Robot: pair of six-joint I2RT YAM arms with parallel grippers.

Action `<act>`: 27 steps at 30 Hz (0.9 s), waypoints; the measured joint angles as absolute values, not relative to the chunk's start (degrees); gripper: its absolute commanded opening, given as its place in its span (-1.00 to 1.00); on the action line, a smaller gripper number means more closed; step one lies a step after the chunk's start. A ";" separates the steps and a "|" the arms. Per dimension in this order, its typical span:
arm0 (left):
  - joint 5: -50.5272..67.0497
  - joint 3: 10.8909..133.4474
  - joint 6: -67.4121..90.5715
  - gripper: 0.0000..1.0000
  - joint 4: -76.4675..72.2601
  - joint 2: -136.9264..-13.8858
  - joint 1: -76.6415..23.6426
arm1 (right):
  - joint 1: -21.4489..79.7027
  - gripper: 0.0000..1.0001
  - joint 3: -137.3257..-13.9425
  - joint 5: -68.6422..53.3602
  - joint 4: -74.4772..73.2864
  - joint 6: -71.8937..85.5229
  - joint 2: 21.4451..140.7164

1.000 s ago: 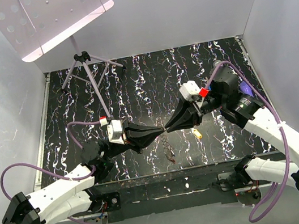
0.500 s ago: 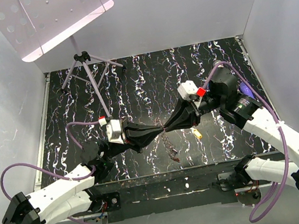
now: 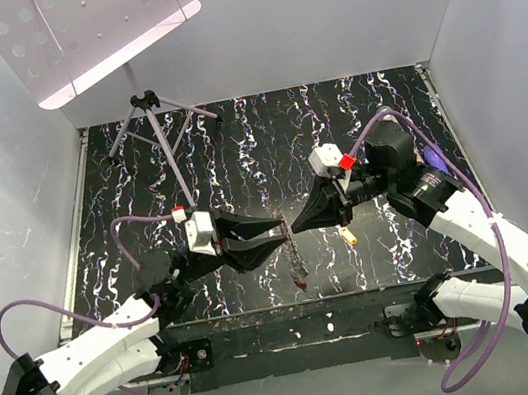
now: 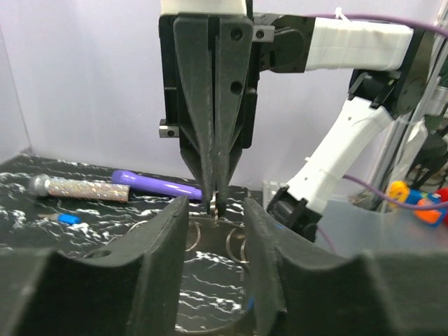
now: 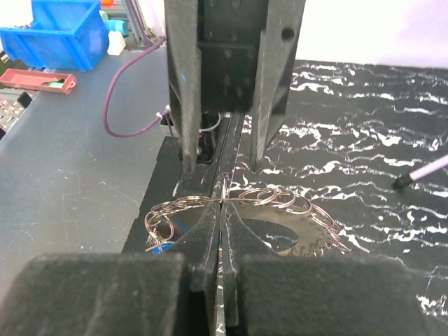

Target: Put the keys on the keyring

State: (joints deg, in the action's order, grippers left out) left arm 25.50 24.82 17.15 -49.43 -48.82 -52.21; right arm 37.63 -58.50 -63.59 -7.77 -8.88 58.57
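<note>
The top view looks steeply down from above the near edge of the black, white-veined counter point(image 3: 236, 151), showing every edge. The wrist views sit low and close behind the black two-finger left claw point(image 4: 215, 217) and right claw point(image 5: 221, 210), facing each other; all share the counter's near-middle.

**What the views leave unclear**

From above, the chain of rings point(image 3: 297, 258) is too small to show what hangs on it. In the left wrist view, the bit of metal point(image 4: 215, 205) pinched by the right fingers point(image 4: 199, 126) could be key or ring. The left fingers point(image 4: 150, 266) cover part of the rings hanging from the right fingers.
</note>
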 measured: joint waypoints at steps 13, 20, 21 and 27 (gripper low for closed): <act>31.81 46.89 7.07 0.17 -6.28 -44.77 -47.90 | 37.63 -0.97 -61.43 -57.95 -25.36 -18.61 58.61; 38.00 48.77 5.52 0.04 1.13 -52.90 -47.40 | 37.63 -0.97 -61.43 -57.10 -27.05 -19.97 58.63; 38.48 48.77 5.52 0.01 1.56 -53.36 -47.40 | 37.63 -0.97 -61.43 -57.10 -27.05 -19.97 58.63; 40.34 48.77 5.10 -0.18 1.80 -53.93 -47.35 | 37.63 -0.97 -61.43 -57.10 -27.05 -20.12 58.63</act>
